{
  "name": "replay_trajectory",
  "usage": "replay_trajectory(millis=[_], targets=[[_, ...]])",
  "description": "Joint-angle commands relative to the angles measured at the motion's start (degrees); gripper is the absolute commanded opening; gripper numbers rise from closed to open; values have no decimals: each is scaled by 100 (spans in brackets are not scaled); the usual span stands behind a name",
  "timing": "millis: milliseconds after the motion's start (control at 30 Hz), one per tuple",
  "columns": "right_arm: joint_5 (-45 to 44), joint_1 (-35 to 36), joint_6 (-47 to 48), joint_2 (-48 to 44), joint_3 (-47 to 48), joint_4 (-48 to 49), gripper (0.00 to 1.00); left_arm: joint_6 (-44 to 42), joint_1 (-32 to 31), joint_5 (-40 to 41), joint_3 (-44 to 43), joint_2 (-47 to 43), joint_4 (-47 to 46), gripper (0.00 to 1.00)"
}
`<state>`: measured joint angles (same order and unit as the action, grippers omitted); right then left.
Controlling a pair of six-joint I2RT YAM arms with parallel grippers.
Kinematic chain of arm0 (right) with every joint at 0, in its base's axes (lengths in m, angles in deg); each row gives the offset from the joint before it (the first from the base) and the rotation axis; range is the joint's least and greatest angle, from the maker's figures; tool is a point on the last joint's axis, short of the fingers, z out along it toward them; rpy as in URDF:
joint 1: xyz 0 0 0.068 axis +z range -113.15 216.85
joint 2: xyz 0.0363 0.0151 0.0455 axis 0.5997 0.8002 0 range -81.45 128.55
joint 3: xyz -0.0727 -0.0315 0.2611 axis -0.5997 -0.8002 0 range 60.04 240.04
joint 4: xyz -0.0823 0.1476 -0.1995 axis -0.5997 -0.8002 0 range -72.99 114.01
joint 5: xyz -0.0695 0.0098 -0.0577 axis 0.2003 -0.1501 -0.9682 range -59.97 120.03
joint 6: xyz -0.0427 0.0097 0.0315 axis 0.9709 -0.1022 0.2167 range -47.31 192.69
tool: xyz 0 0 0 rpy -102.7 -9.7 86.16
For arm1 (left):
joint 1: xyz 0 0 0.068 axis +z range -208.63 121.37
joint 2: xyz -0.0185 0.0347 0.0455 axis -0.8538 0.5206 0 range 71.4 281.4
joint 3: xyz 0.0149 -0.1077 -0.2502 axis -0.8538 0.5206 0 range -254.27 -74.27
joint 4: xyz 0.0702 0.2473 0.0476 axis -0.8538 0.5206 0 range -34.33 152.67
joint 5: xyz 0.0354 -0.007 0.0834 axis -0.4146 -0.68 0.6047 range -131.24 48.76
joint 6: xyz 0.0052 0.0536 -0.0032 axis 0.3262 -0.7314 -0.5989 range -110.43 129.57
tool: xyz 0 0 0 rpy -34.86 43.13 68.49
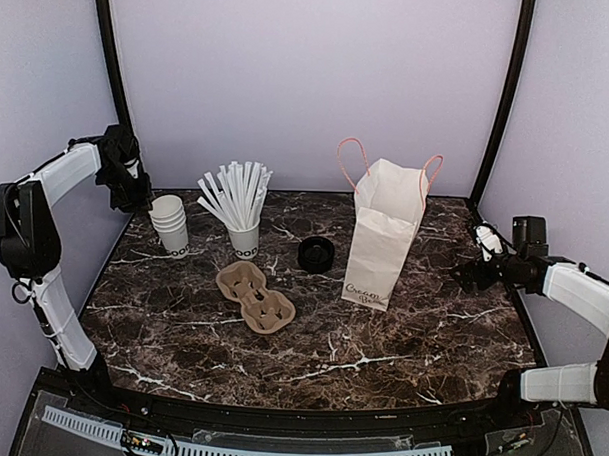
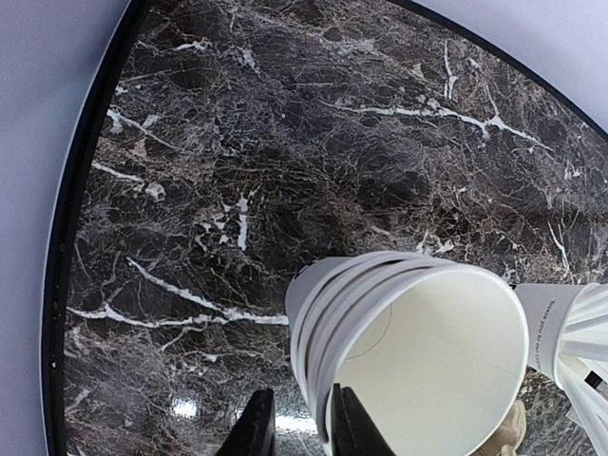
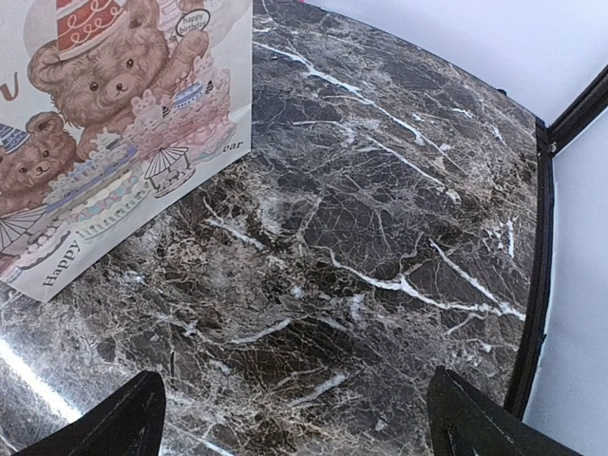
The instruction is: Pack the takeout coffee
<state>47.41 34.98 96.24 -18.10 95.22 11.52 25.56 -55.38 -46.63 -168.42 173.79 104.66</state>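
One upright cup-stack (image 1: 170, 225), left jaws astride

The left wrist view's bottom edge crops the left hand (image 2: 304, 426) and the stack of white cups (image 2: 418, 351), leaving its grip unclear. The paper bag (image 3: 123, 123) overruns the right wrist view's top-left.

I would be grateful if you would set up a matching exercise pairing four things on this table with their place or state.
Things:
1. paper bag
2. black lid
3. cardboard carrier
4. stack of cups

Descriptions:
A. lidless, nearest the rear left corner
B. upright, with pink handles
C. lying between the straw cup and the paper bag
D. flat and empty, in front of the straw cup

Pairs: 1-B; 2-C; 3-D; 4-A
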Motion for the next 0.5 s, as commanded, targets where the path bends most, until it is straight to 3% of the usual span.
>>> replay_trajectory(millis=[0, 467], targets=[[103, 37, 44, -45, 59, 72, 98, -39, 5, 59, -164, 91, 141, 22], [66, 46, 44, 4, 50, 95, 98, -70, 1, -73, -551, 241, 316, 3]])
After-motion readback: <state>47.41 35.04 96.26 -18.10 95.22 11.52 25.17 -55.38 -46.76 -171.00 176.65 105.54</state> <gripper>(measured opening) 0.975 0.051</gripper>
